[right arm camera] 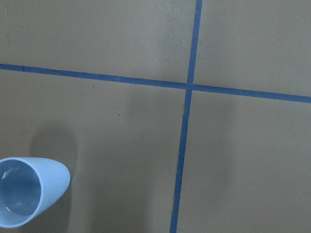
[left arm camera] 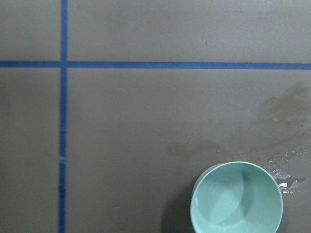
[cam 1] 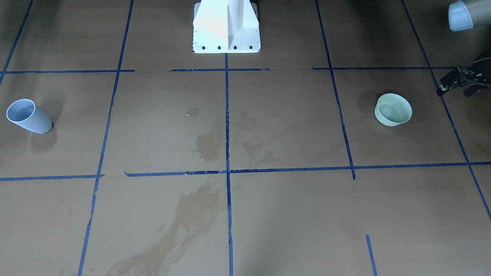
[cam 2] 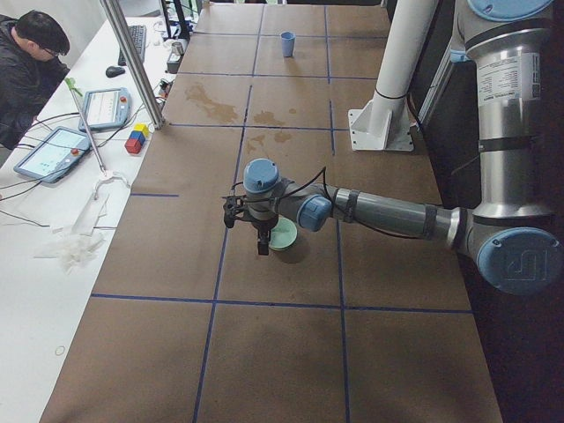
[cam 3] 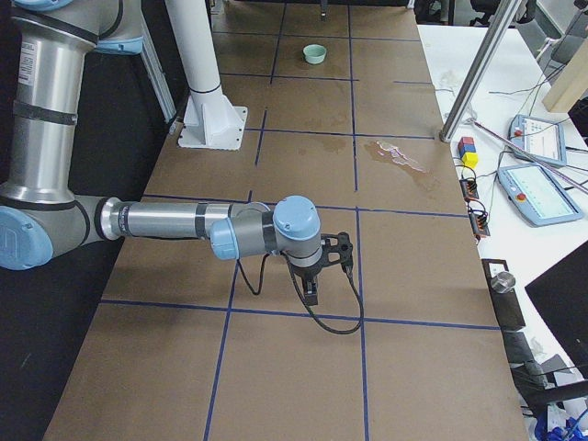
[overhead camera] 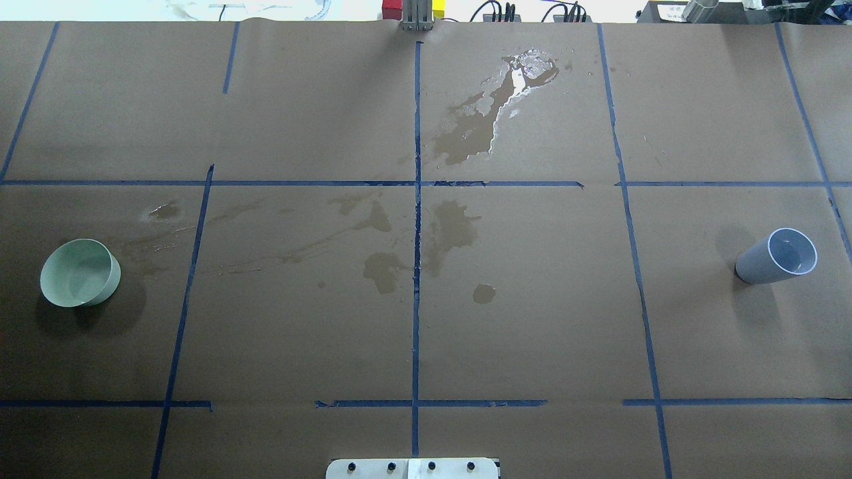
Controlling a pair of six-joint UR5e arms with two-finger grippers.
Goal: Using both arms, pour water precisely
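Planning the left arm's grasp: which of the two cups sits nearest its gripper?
The short mint-green cup, close by the left gripper on the robot's left. The taller blue cup stands at the table's opposite end.

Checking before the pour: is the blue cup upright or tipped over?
Upright: the blue cup stands on its base, open rim facing up.
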